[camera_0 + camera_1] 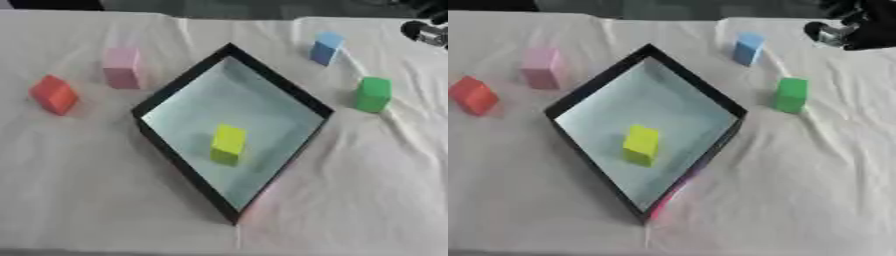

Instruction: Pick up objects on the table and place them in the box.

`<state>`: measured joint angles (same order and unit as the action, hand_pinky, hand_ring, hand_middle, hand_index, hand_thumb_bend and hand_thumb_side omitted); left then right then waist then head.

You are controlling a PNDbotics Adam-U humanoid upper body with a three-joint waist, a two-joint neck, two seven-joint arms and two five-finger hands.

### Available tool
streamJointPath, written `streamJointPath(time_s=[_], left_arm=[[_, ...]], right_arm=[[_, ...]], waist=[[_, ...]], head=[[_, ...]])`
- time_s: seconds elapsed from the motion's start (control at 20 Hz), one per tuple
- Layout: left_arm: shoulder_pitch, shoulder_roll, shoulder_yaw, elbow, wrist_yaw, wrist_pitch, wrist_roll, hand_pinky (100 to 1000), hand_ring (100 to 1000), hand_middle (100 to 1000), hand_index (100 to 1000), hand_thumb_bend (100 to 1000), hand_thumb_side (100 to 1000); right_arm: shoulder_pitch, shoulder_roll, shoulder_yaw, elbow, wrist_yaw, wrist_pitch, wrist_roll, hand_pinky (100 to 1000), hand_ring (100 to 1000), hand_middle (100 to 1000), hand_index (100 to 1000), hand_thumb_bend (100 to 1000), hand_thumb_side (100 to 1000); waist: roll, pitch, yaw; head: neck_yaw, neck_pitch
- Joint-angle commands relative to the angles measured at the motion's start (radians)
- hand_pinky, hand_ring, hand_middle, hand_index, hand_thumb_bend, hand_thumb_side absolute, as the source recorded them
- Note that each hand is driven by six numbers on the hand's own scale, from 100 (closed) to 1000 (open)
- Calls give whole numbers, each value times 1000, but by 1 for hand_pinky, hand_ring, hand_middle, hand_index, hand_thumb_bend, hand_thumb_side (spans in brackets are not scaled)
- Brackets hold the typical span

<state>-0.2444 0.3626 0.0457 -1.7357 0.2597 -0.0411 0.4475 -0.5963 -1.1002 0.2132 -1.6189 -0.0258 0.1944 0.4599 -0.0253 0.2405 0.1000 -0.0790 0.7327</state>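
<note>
A shallow box with a black rim (179,85) and a pale floor sits cornerwise at the table's middle. A yellow block (227,144) stands inside it, near the centre. On the cloth to the left lie a red block (54,94) and a pink block (122,68). To the box's right are a blue block (325,48) and a green block (374,94). My right hand (857,26) shows only as a black and silver shape in the upper right corner, beyond the blue block and touching no block. My left hand is out of sight.
A wrinkled white cloth (350,190) covers the table. Its near edge runs along the bottom of the view, and a dark strip lies past its far edge.
</note>
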Motion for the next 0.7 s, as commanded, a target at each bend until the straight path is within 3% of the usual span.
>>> streamJointPath(time_s=[0.05, 0.4, 0.7], left_arm=[[-6, 26, 0, -13, -6, -1, -6, 799, 763, 787, 827, 284, 665], [-10, 23, -1, -12, -4, -9, -16, 801, 766, 790, 828, 296, 666], [-9, 22, -2, -9, -8, -3, -18, 800, 767, 789, 827, 292, 668]], right_arm=[[-40, -47, 14, 44, 65, -42, 105, 893, 878, 883, 926, 418, 415], [-53, -36, 36, 105, 110, -106, 203, 901, 883, 852, 901, 485, 285], [-44, -24, 42, 127, 151, -129, 189, 890, 869, 841, 880, 471, 256]], waist=[[-13, -35, 2], [-14, -34, 8], [-13, -31, 10]], head=[[-7, -10], [-12, -10], [-8, -14]])
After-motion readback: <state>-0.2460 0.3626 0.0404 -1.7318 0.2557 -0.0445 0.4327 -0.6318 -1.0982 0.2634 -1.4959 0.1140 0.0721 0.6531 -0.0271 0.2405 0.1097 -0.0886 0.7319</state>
